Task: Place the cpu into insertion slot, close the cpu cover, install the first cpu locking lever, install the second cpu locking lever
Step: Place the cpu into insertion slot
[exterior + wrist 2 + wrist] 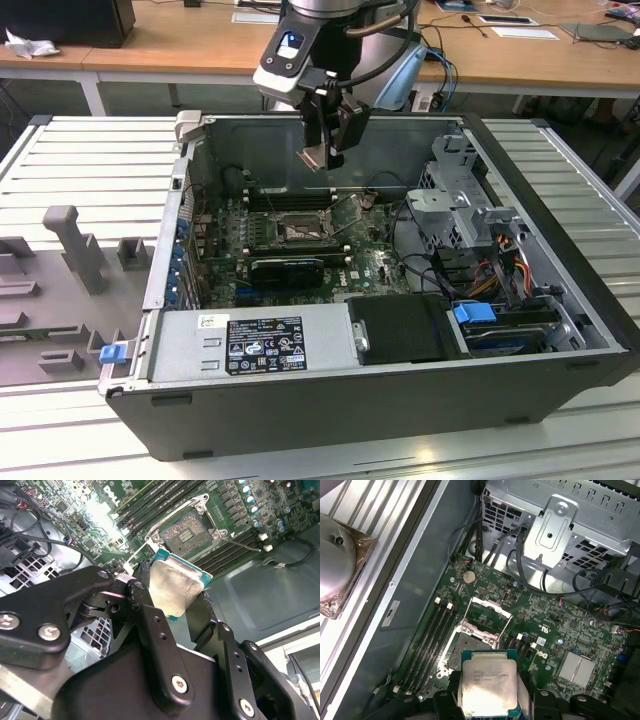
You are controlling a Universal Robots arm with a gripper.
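My gripper (324, 152) hangs inside the open computer case, above the motherboard, shut on the cpu (314, 158). In both wrist views the cpu (175, 585) (489, 685) sits flat between the two black fingers (150, 615), silvery face showing, edges pinched. The insertion slot (465, 647) (187, 530) (300, 232) lies uncovered just below and ahead of the chip, its contact field bare. The cpu cover (491, 606) stands swung up at the socket's far side. A thin locking lever (240, 544) sticks out beside the socket.
Memory slots (427, 640) flank the socket. A metal drive cage (560, 525) with black cables (485, 540) stands close by. The power supply (250, 345) and drive bays (500, 320) fill the case front; case walls (330, 125) ring the board.
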